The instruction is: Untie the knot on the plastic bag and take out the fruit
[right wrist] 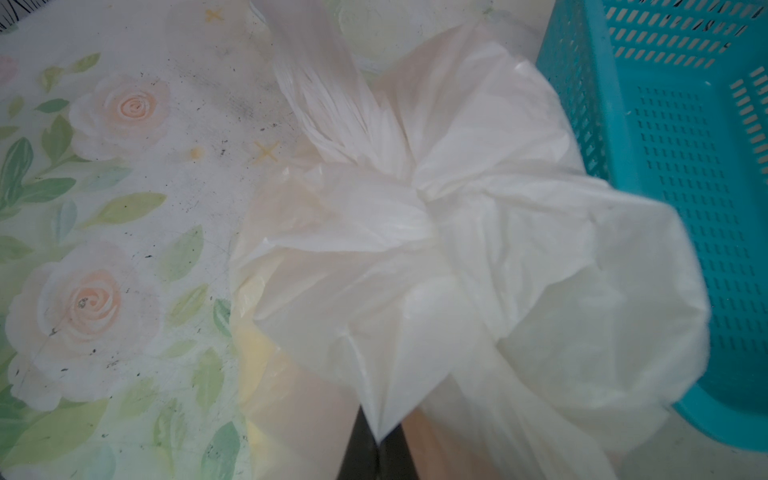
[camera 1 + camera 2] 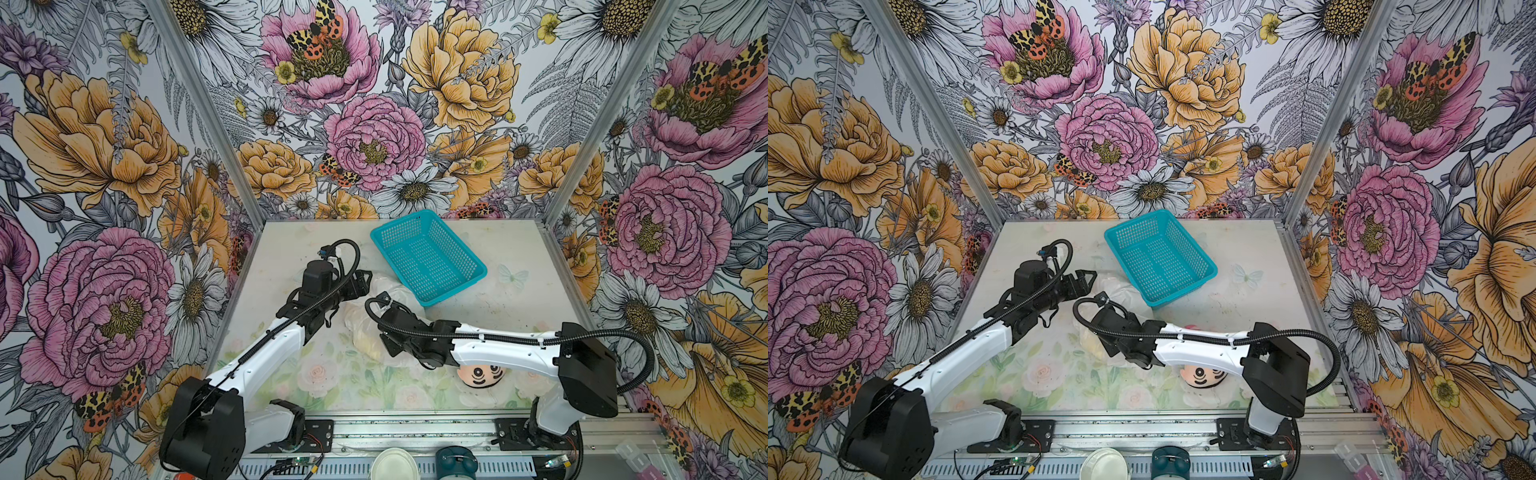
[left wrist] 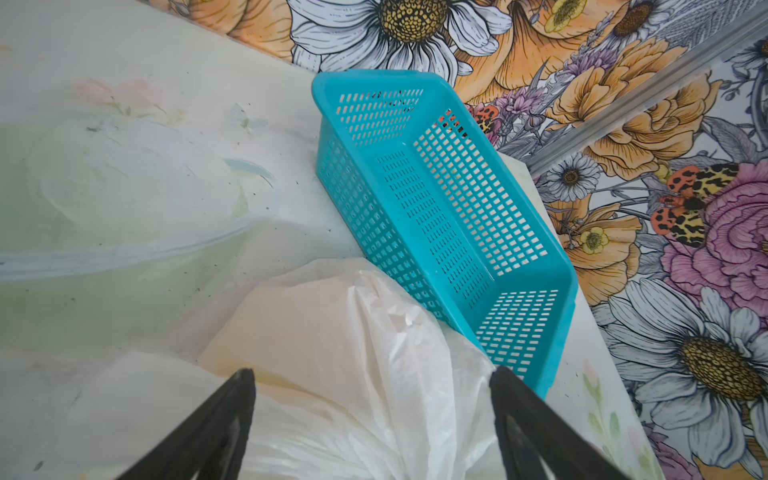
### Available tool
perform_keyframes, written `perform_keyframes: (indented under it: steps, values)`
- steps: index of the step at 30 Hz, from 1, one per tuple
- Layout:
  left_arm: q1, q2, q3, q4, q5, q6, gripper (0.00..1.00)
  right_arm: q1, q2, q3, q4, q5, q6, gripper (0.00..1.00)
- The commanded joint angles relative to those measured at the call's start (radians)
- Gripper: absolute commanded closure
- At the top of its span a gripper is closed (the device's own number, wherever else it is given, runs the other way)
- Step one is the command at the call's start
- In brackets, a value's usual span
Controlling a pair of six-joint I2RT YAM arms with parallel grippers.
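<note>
My left gripper [image 3: 370, 372] hangs with its jaws spread wide over the crinkly white plastic bag [image 3: 353, 332], one dark finger on each side of the plastic and neither pressing it. In both top views that gripper [image 2: 362, 281] sits just left of centre, near the lower left corner of the teal basket [image 2: 428, 257]. My right gripper [image 1: 376, 440] is closed, its two dark fingers [image 1: 357, 451] pinching a pointed fold of the bag [image 1: 498, 270] between them. In a top view this gripper is hidden under my own wrist, so I cannot place it closely there. The knot [image 1: 419, 187] is tied, a bunched twist with a loose strap end [image 1: 316, 83] sticking out away from it. The bag [image 2: 365, 328] lies on the table [image 2: 519, 291] at the middle of the frame, its far edge touching the basket's side. The fruit [image 1: 253, 353] is inside the bag, showing only as a blurred yellow patch through the thin plastic. A plush doll [image 2: 482, 374] peeks out beneath my right arm, right of centre
</note>
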Motion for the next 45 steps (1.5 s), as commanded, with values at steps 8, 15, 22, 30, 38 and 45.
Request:
perform_keyframes:
  steps: [8, 15, 22, 30, 38, 45]
  values:
    - [-0.042, 0.163, 0.134, -0.113, 0.016, 0.016, 0.12, 0.017, -0.024, -0.011, 0.031, 0.029, -0.016, 1.00]
    - [-0.084, 0.310, 0.209, -0.137, 0.067, 0.048, 0.24, 0.017, -0.021, -0.010, 0.031, 0.022, -0.009, 1.00]
    - [-0.067, 0.298, 0.211, -0.171, -0.016, 0.040, 1.00, 0.017, -0.030, -0.018, 0.030, 0.055, 0.002, 1.00]
    - [0.006, 0.066, 0.086, -0.170, -0.230, -0.009, 1.00, 0.012, -0.065, -0.042, 0.030, 0.119, 0.020, 1.00]
    - [0.026, -0.131, -0.003, -0.173, -0.382, -0.036, 1.00, 0.006, -0.073, -0.051, 0.031, 0.149, 0.033, 1.00]
    - [0.099, -0.223, -0.058, -0.193, -0.456, -0.079, 1.00, -0.033, -0.096, -0.081, 0.031, 0.159, 0.079, 1.00]
